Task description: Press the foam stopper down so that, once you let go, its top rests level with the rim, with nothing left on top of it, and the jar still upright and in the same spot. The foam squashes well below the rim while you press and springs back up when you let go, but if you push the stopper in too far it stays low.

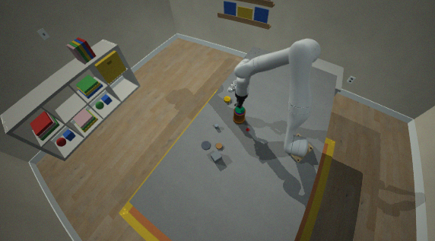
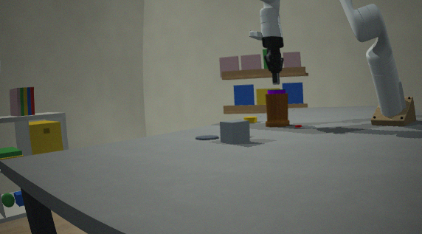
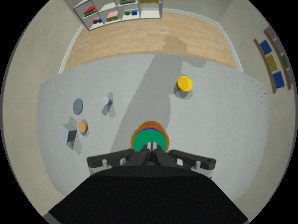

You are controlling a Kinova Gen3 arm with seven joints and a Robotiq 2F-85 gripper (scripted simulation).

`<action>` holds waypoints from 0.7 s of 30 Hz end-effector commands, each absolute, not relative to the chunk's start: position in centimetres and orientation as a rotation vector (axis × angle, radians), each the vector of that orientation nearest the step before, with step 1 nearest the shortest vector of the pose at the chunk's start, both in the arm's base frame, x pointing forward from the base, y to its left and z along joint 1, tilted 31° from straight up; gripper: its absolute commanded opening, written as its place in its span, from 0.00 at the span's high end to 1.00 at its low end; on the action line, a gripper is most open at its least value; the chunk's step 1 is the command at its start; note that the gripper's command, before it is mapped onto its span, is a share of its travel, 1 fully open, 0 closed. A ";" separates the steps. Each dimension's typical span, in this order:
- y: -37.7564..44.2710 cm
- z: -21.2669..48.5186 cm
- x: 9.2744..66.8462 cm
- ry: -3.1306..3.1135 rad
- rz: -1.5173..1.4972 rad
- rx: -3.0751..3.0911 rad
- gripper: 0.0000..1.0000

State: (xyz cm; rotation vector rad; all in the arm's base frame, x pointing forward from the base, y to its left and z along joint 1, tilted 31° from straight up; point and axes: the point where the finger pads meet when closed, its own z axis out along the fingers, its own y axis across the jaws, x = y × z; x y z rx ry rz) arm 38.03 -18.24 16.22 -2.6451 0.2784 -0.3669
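hand (image 2: 275,79) fully closed, holding nothing, hanging just above the foam stopper (image 2: 276,91). stopper stands proud of the brown jar (image 2: 277,110) rim. jar upright near the desk (image 2: 206,176) far edge.

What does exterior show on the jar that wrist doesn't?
Exterior only: a visible gap between the shut gripper and the purple stopper edge, which stands proud of the brown jar rim. Wrist only: the stopper's green top face, ringed by the rim, directly below the fingers. Both: jar upright on the grey table, yellow disc nearby.
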 end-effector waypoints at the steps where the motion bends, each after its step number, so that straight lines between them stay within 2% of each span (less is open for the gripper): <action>1: -17.5 15.6 38.3 0.265 -0.359 -2.640 1.00; 21: -17.3 15.1 38.4 0.265 -0.359 -2.640 1.00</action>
